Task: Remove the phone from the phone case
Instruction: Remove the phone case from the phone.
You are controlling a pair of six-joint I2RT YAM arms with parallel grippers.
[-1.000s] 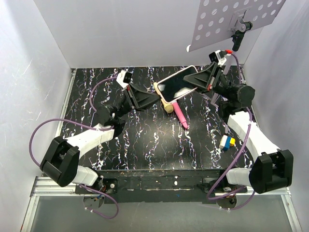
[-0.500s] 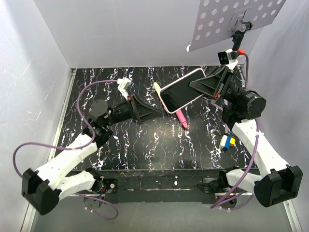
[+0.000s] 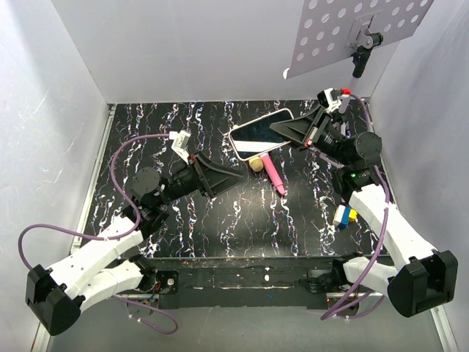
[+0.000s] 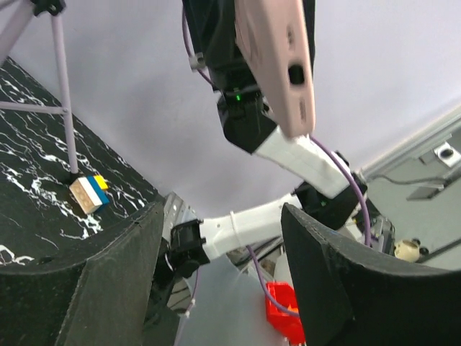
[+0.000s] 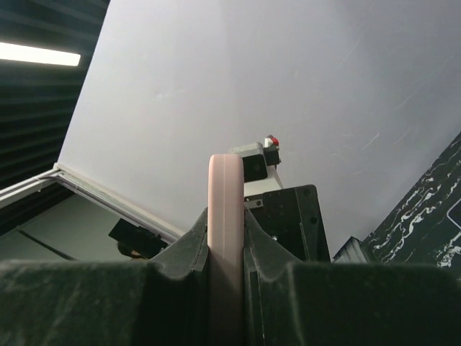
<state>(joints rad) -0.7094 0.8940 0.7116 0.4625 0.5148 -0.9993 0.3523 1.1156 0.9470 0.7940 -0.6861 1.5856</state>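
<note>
While clamped in the right hand, the phone case hangs aloft.

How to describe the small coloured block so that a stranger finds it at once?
Start from the black, white-veined table and go to its right side, close beside the right arm's white forearm. The small block there has yellow, blue and white stripes, unlike the plain pink marker nearer the middle.

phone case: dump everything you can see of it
The phone case is a salmon-pink, soft-looking shell with rounded corners and small cutouts along one edge. The phone sits in it, screen up. It is held tilted above the table, toward the back. The right tool is shut across its thickness at one end; the left tool is open, apart from it.
</note>
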